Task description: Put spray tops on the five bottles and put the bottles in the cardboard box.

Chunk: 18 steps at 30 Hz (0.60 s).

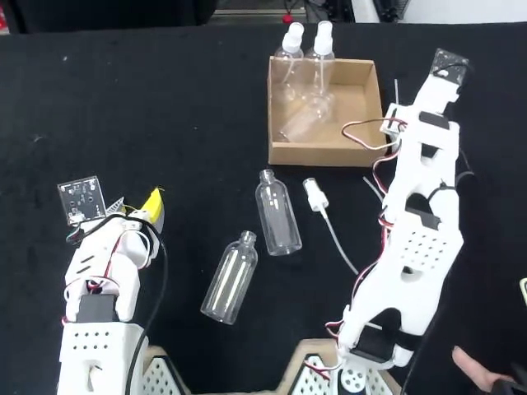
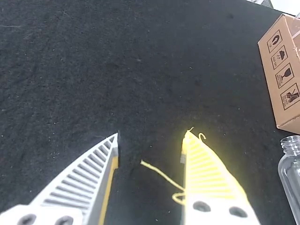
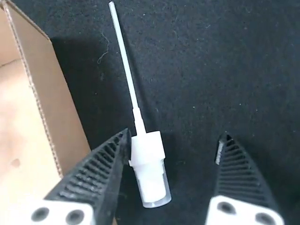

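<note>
My left claw [image 2: 152, 135] is spread, with nothing between its white and yellow fingers. It hangs over bare black tabletop [image 1: 165, 99], well to the near left of the cardboard box [image 1: 325, 154].

Out from there, the nearest bottle [image 1: 230, 276] lies on its side without a top, well short of the box's front wall, its neck pointing toward the box. A second bottle [image 1: 277, 212], also open-necked, lies closer to the box, its mouth just short of the box's near-left corner. Just beside it, in front of the box wall, a loose spray top [image 1: 314, 194] lies with its thin tube trailing away from the box.

My right claw [image 3: 174, 136] sits alongside the box's right wall, spread wide and pinching nothing. Another spray top [image 3: 147, 168] lies flat on the tabletop between its fingers. The head is close against the finger nearer the box, though I cannot tell whether they touch. Its tube runs away from the claw along the outside of the box.

Inside the box, one open-necked bottle [image 1: 309, 115] lies on the floor. At the far-left part of the box, two upright bottles [image 1: 290, 51] with spray tops stand side by side.
</note>
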Each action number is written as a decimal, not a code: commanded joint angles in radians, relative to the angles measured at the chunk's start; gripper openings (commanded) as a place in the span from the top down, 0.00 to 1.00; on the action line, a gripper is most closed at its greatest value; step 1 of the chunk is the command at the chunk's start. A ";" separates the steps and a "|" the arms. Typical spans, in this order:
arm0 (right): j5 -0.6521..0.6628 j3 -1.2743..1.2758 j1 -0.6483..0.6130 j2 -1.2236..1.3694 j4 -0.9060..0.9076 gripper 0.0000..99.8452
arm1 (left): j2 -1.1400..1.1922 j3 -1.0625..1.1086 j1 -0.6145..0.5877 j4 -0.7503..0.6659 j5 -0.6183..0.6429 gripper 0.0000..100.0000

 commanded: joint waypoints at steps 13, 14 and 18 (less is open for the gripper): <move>0.017 -0.139 0.009 0.016 0.222 0.72 | -0.012 -0.013 0.005 -0.017 0.008 0.79; 0.017 -0.139 0.005 0.016 0.213 0.72 | -0.012 -0.013 0.005 -0.017 0.008 0.79; 0.066 -0.137 -0.023 0.018 0.210 0.72 | -0.012 -0.013 0.005 -0.017 0.008 0.79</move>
